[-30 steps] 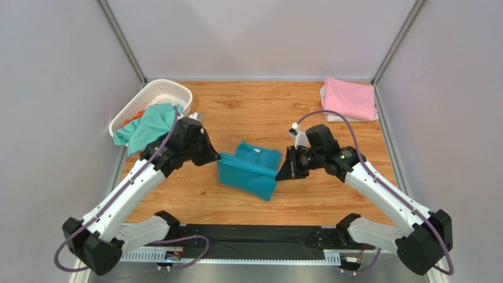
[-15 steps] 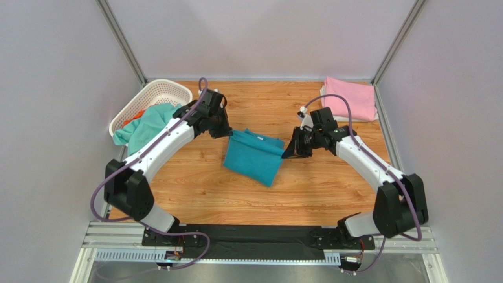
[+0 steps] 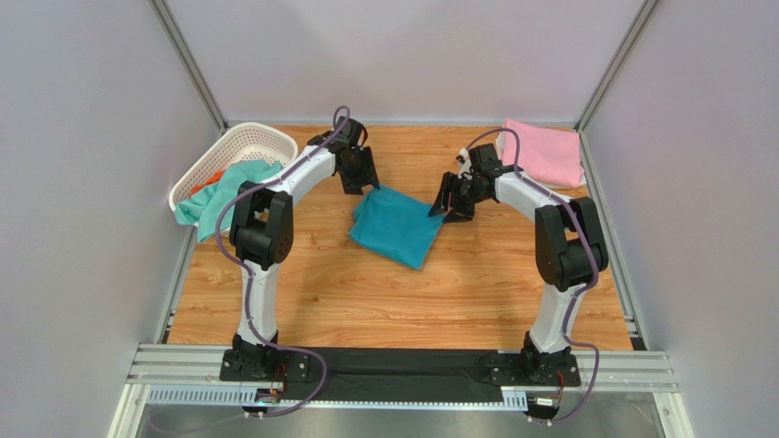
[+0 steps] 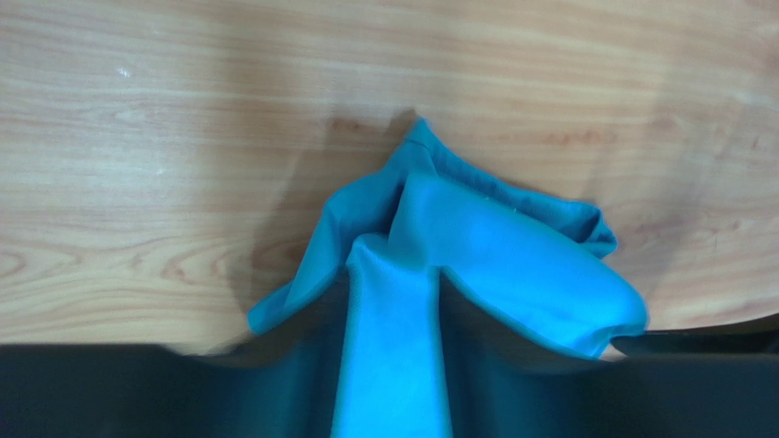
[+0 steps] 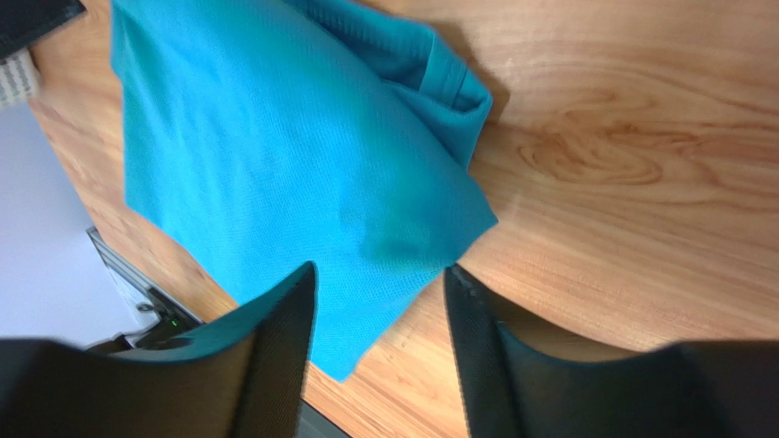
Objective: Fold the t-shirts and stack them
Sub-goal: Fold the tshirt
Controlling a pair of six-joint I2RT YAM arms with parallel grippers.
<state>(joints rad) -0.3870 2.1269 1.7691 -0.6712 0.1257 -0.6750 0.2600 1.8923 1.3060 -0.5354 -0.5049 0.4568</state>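
**Now the fold is down and the grip is coming off**

Just a second back both arms were raised and close to their bases, each clamped on an edge of the teal tee (image 3: 395,228) with the cloth bunched between them. Since then they have swept that edge away from the bases and across, and the tee now lies as a flat, compact packet on the table (image 3: 366,301).

The packet sits between the two tools, its far corners just beneath each one. The right gripper (image 5: 379,278) stands spread. Its wrist view shows one finger on each side of a corner that rests on the wood, with nothing pinched. The left gripper (image 3: 360,181) hangs over the opposite corner. In its wrist view a strip of teal runs up between two blurred dark fingers, and I cannot tell whether it is nipped or merely draped there.

By my reading this fold is finished and the release is under way. What is left for this tee is probably a move to the pink tee (image 3: 545,151), which lies beyond the right gripper on its outer side.
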